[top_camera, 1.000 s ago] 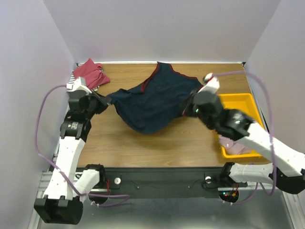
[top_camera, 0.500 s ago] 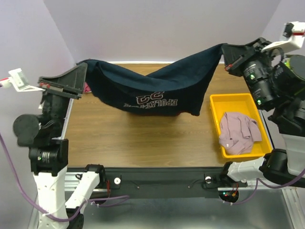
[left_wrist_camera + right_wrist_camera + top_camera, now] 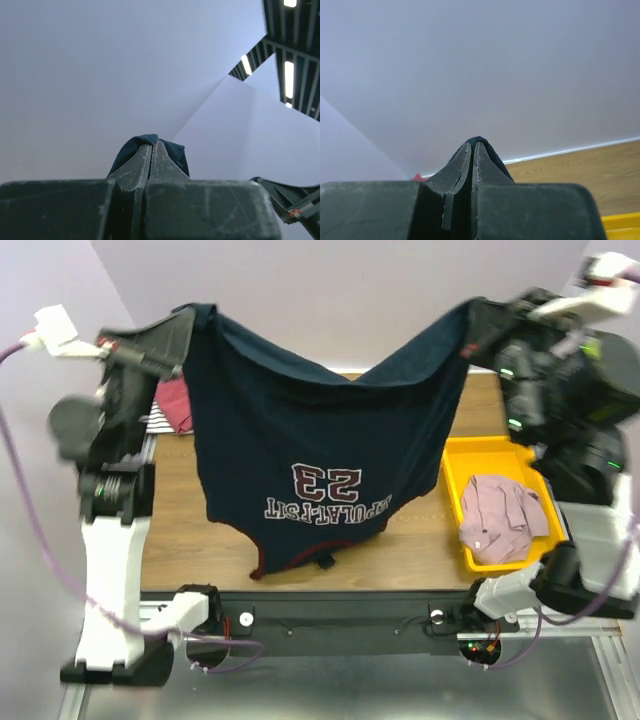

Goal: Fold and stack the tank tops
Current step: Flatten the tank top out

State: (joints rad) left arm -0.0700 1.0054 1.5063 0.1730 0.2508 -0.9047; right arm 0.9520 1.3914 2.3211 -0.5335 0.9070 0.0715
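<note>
My left gripper (image 3: 152,149) and right gripper (image 3: 472,150) each pinch shut on an upper corner of the large navy cloth tank top with maroon trim and white print (image 3: 300,430), which hangs above the wooden table (image 3: 175,530). It is limp and light and sags between the grips, so I judge the corners the right hold.

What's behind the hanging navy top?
Wood table and, peeking out on the left, part of a red top. The navy top covers the rest of it and the table's middle.

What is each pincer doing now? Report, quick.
Left pincer: closed, holding a corner of the navy top.
Right pincer: closed, holding the navy top's other raised corner.
</note>
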